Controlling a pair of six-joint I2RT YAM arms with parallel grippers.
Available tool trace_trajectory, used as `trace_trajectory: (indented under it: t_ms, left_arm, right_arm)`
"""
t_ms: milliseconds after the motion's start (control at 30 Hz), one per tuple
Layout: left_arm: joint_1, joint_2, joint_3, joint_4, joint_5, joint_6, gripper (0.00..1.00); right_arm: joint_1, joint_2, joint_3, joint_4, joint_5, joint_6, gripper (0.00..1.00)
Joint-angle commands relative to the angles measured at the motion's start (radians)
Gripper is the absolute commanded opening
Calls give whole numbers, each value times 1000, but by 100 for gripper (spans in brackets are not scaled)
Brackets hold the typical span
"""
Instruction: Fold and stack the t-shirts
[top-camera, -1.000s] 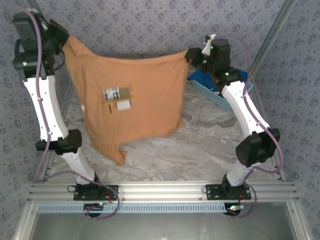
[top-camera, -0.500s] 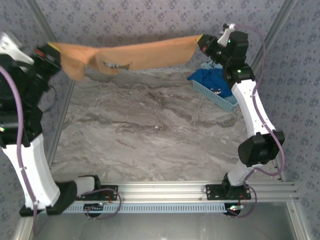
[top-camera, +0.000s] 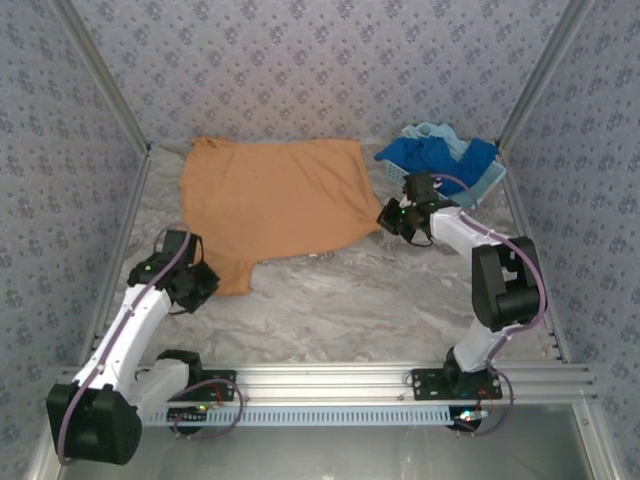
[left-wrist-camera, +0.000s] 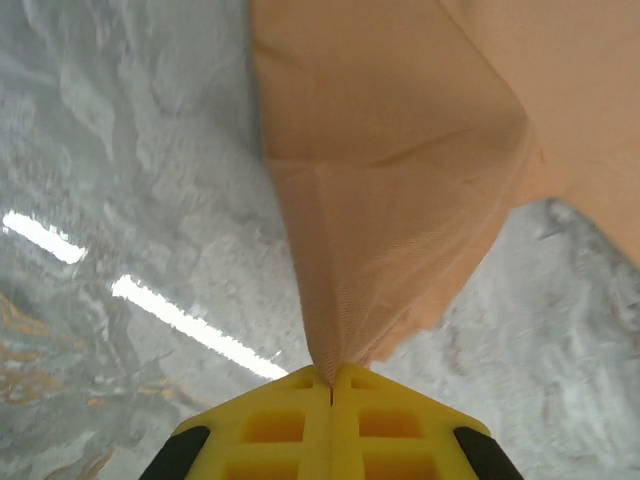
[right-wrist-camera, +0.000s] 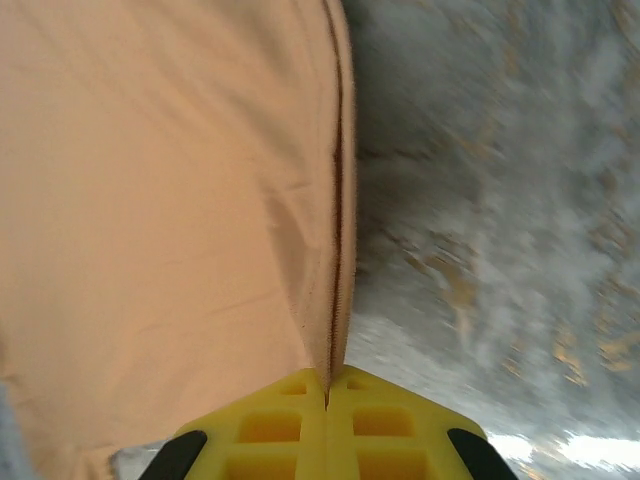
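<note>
Item: orange-tan t-shirt (top-camera: 275, 195); spread flat on the far half of the worktop (top-camera: 360, 300), just beside the basket (top-camera: 492, 183)
Material: thin soft cloth; judged light, limp and not fragile (it tents wherever it is pinched); likely to wrinkle or bunch if dragged
Left gripper (left-wrist-camera: 331, 378): closed on the near sleeve tip; cloth drawn up into a peak
Right gripper (right-wrist-camera: 327, 380): closed on the hemmed edge at the corner nearest the basket
Hold points: hems, corners, sleeve ends; opposite sides best lifted together for an even fold
Other stock: blue and aqua t-shirts (top-camera: 435, 152); heaped in the basket
</note>
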Motion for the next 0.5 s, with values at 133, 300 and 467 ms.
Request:
trace_trajectory:
  t_ms: [133,300,467]
  left_arm:
    - [-101,-66,-3,-41,10,-83,0]
    - [-184,-79,11,-152,-49,-170,0]
    - [-234,-122,-15,-240,-111,-259,0]
  right_arm:
    - [9,-144,-100,-236,267,-44,0]
    - [14,-274,-212,-306,337,-23,0]
    - [25,-331,-323,-300,311,-16,0]
